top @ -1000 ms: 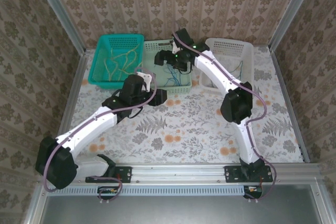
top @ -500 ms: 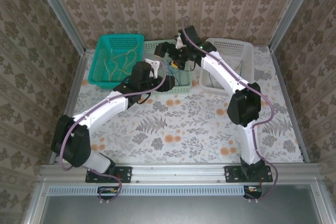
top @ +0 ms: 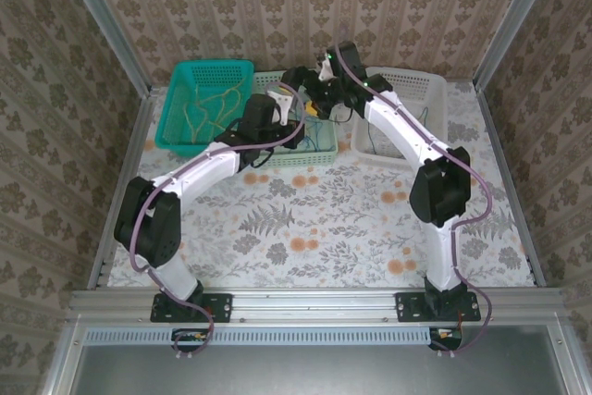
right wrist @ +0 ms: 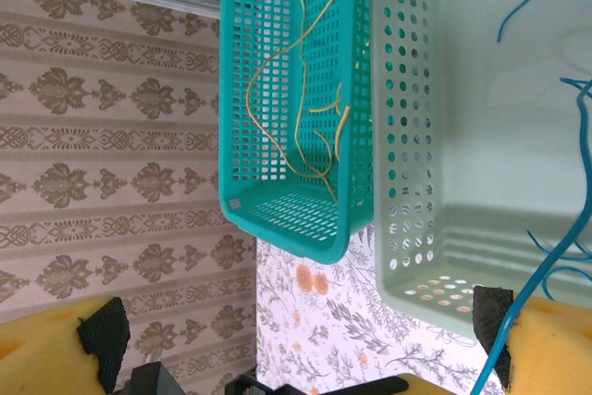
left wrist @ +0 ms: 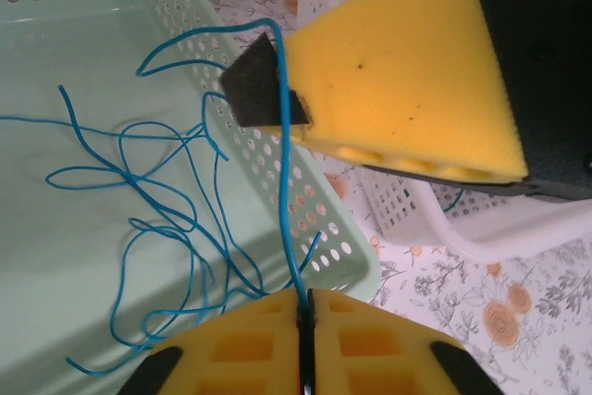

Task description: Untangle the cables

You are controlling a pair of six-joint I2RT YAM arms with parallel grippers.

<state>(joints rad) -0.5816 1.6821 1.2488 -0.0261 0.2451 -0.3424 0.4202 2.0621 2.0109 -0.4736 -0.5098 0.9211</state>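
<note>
- Floral tabletop carries pale green basket holding tangled blue cables.
- Left gripper clamps one strand; right gripper stands spread apart.
- Risk: pulling could tighten the loops.

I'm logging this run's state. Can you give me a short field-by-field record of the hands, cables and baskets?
left hand: shut on blue cable
right hand: open, that cable beside one finger
pale green basket: tangled blue cables
teal basket: yellow cables
white basket: right of the pale green basket
</note>
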